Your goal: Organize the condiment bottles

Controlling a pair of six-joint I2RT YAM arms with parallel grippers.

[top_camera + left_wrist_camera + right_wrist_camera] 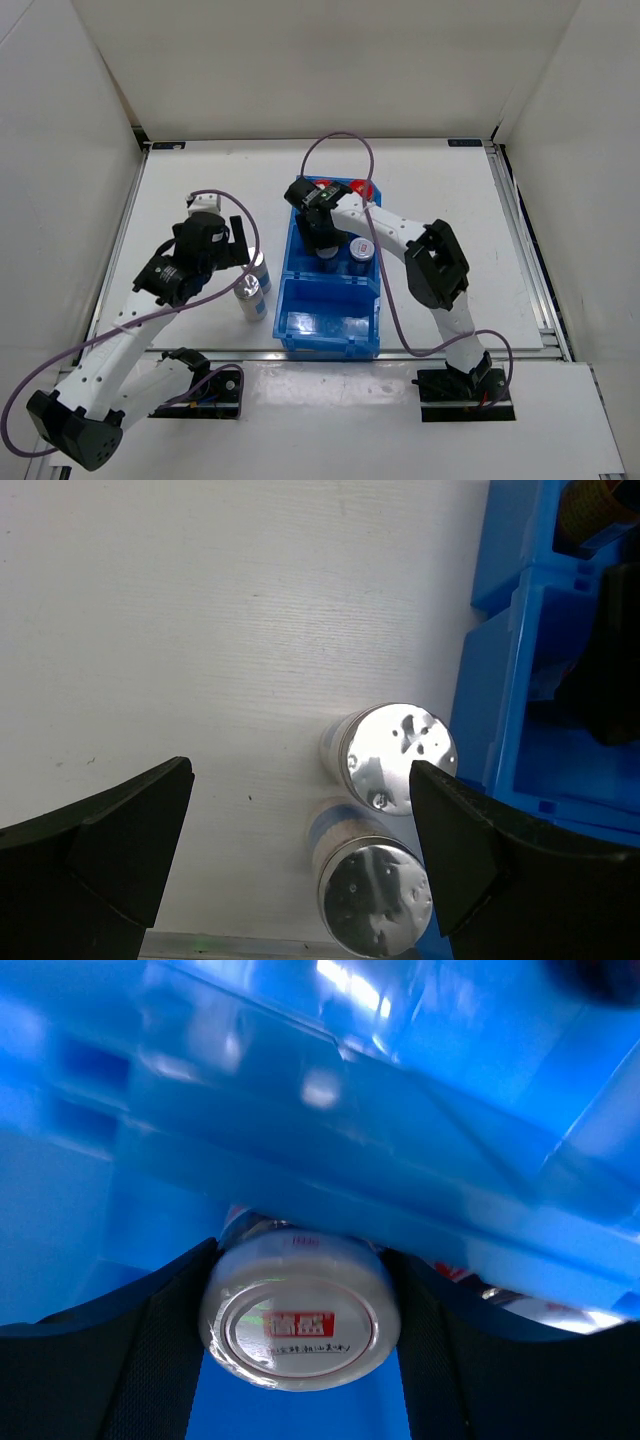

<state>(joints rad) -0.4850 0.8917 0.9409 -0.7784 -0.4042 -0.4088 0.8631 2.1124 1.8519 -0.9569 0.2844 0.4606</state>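
- The blue bin (330, 350) is taken from its nearest compartment outward. No bottle is seen in that compartment, so it is judged to be reserved for the plain silver pair.
- The nearer silver-topped bottle (375, 895) and the farther silver-topped bottle (400, 755) are found upright on the table (200, 180), just beside the bin's left wall. Whether the two touch cannot be told.
- The left gripper (300, 770) is held above this pair with its jaws spread wide and nothing grasped. The farther silver-topped bottle lies close to the right-hand finger (480, 850) instead of midway between the two. A sideways correction is judged necessary before any closing, or the neighbouring bottle may be knocked.
- In the middle compartment, the right gripper (300, 1260) is clenched on the red-marked bottle (300, 1320), which is pinched at the cap by both fingers. It is held low inside the blue walls. Whether its base is seated on the floor cannot be told.
- A matching capped bottle (361, 248) is stood just beside it in the same compartment. Sorting by cap type is thereby inferred.
- In the far compartment, red caps (365, 188) are seen, partly hidden by the right arm.
- Remaining work is judged to be releasing the held bottle and transferring the silver pair.
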